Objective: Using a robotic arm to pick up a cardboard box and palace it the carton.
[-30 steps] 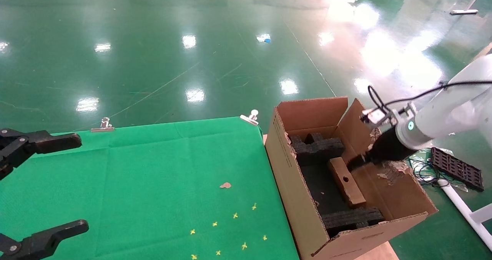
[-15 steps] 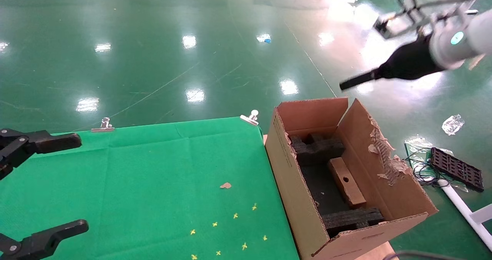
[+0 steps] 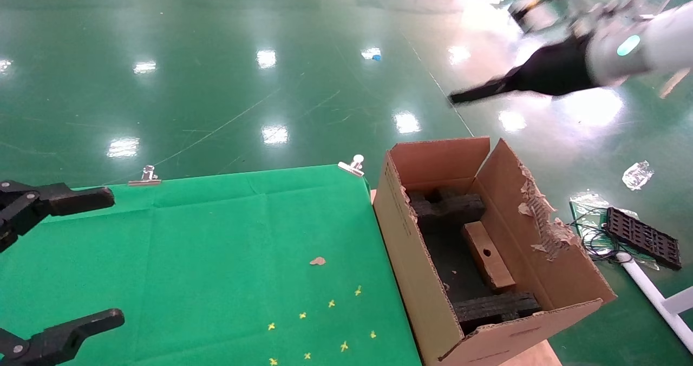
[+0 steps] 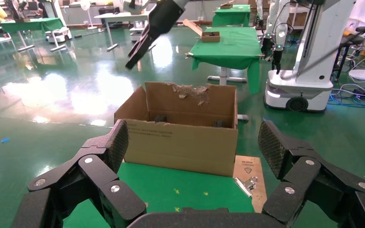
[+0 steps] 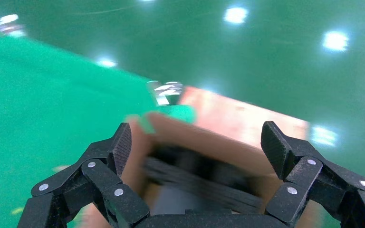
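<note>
Since the frame a second ago, the robotic arm [image 3: 639, 46] has risen from inside the carton [image 3: 403, 236] and now hangs high above and beyond its far right corner, clear of all contact, with the cardboard box [image 3: 487, 255] left behind. The right gripper [image 3: 460, 96] points leftward over the green floor [image 3: 216, 57]; in the right wrist view its fingers [image 5: 116, 147] are spread wide with nothing between them. The cardboard box lies inside the carton, resting aslant along the black foam floor between the far foam block [image 3: 446, 209] and the near foam block [image 3: 495, 306], its small round hole facing upward. The carton stands just beside the right edge of the green cloth table [image 3: 216, 257], its right flap torn and ragged. The left gripper [image 3: 54, 263] is parked over the near left edge of the table, jaws wide apart and empty, as the left wrist view confirms. Two metal clips [image 3: 352, 165] pin the cloth at its far edge. A small brown scrap [image 3: 318, 260] and several yellow marks [image 3: 330, 303] lie on the cloth.
</note>
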Robot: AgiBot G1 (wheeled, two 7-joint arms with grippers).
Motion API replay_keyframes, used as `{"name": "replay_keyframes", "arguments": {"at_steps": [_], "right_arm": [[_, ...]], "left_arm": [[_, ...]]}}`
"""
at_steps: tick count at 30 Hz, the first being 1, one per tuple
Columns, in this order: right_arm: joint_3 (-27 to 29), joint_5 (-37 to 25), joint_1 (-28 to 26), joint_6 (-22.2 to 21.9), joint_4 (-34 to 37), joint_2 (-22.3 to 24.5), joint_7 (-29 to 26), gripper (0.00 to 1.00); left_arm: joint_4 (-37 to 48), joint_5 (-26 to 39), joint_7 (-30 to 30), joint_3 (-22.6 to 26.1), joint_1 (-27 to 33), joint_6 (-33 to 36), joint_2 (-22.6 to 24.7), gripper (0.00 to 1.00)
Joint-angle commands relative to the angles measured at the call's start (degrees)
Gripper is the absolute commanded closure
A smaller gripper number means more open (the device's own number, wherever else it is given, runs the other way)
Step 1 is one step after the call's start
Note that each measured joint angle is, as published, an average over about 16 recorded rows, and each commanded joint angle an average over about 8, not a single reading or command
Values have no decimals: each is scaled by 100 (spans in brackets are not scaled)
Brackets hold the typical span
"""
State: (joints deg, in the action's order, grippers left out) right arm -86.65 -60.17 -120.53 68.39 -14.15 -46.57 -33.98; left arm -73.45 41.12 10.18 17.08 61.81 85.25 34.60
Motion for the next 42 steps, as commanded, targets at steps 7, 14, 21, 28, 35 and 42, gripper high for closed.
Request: {"name": "replay_keyframes", "arguments": {"at_steps": [7,14,21,28,35,42], "right_arm": [[1048,272,875,257,-882,171,345,0],[1975,512,1649,484,-1662,323,650,0],[2909,754,2428,712,-2447,476,957,0],[3807,987,3178,933,-3203,623,1252,0],[4701,1218,3924,1152,-3955,769,1546,0],[5590,1449,4666,1369,-4703,914,1838,0]], "left_arm": [[2,-1,-2,3,2,0,0,0],[2,-3,-3,5,2,0,-1,0],[2,-4,-4,7,3,-1,-2,0],[2,-5,-5,9,3,-2,-3,0],[2,-7,-6,11,4,-3,-4,0],[2,-8,-7,13,4,-4,-4,0]]}}
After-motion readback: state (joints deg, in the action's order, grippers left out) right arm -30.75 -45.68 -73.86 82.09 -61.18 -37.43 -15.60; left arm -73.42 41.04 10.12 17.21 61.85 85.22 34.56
